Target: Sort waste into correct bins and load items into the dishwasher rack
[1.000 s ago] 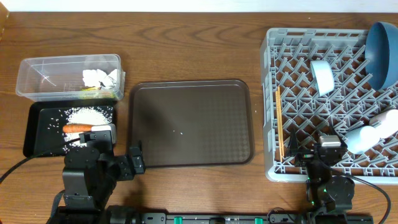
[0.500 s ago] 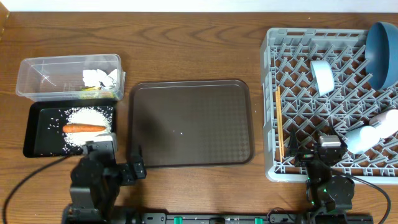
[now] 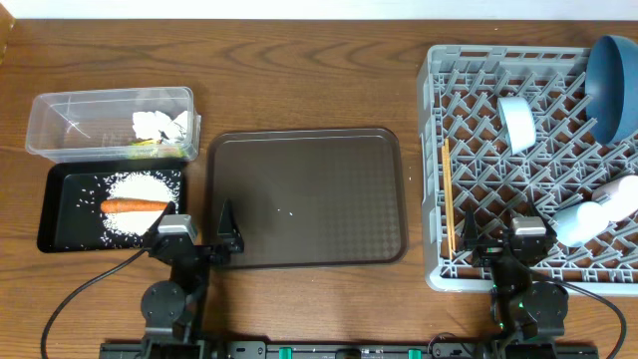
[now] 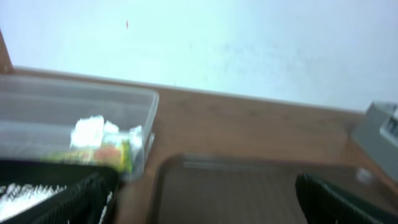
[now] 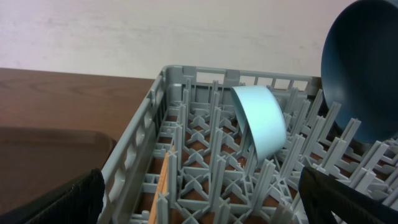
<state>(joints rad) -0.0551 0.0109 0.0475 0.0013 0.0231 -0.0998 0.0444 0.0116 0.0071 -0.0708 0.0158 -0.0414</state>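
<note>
The clear tub (image 3: 70, 125) holds white tissue wads (image 3: 159, 124) and the yellow-green wrapper (image 3: 148, 147). The black tray (image 3: 60, 224) holds the carrot (image 3: 135, 206) on rice (image 3: 140, 184). The grey rack (image 3: 478, 80) holds the dark blue plate (image 3: 613, 85), a pale blue bowl (image 3: 517, 122), the chopsticks (image 3: 448, 194) and the white-pink cup (image 3: 596, 214). My left gripper (image 3: 196, 237) is open and empty between the black tray and the brown tray; it also shows in the left wrist view (image 4: 205, 208). My right gripper (image 3: 498, 244) is open and empty over the rack's front, and shows in the right wrist view (image 5: 202, 208).
The brown serving tray (image 3: 304, 196) lies in the middle with a few rice grains (image 3: 289, 211) on it. In the left wrist view the tub (image 4: 56, 112) and the brown tray (image 4: 236, 186) lie ahead. In the right wrist view the bowl (image 5: 261, 124) and plate (image 5: 364, 68) stand ahead.
My left arm has stayed by the black tray's near right corner, moving a little forward and down and turning its wrist. The right arm has not moved.
</note>
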